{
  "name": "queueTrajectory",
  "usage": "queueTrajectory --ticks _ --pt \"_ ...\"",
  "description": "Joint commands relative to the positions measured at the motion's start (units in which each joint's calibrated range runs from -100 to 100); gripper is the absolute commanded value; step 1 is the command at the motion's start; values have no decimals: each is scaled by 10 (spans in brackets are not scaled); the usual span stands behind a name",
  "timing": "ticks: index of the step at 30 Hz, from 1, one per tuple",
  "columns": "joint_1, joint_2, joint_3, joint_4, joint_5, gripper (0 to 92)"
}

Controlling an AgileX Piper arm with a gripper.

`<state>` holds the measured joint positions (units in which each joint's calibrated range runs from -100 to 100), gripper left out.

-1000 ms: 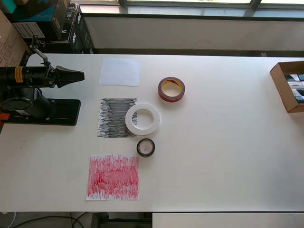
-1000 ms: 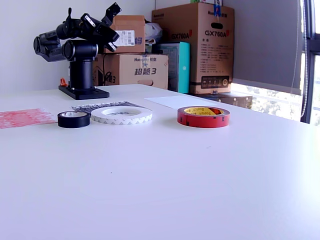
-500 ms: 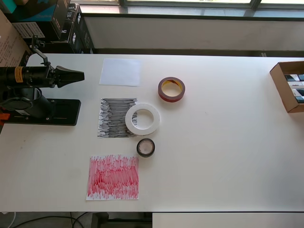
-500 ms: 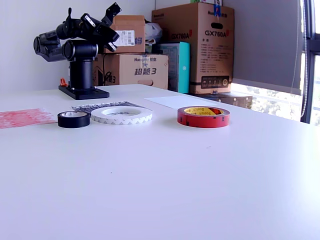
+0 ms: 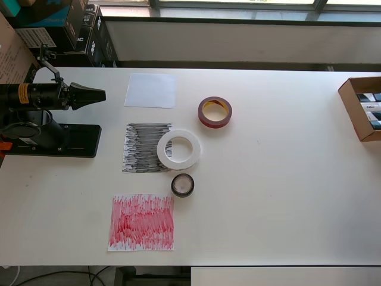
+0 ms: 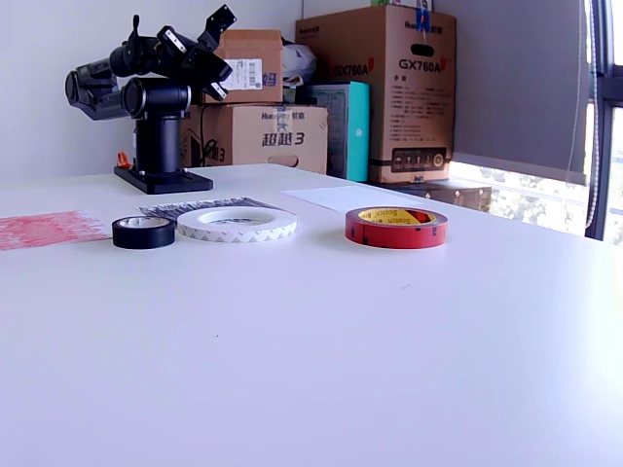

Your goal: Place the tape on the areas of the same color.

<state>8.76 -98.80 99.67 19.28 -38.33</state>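
The white roll overlaps the black sheet, the red roll and black roll lie nearby on bare tabletop, and the tool, empty, has its jaws closed.

The overhead camera looks straight down on the whole table; the exterior one sits low near its edge, facing across the same top.

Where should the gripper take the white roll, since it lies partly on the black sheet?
Probably from straight above, pinching the ring wall: one finger in the hole, one outside. The white roll lies flat and low, so a side approach has little to hold. The side away from the black sheet looks clear.
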Motion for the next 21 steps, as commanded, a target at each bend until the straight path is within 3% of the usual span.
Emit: queueTrajectory --ticks 1,8,21 --pt "2 18 -6 -6 -1 3" --pt "-2 204 -148 -7 -1 3" --pt "-23 655 -557 1 6 2"
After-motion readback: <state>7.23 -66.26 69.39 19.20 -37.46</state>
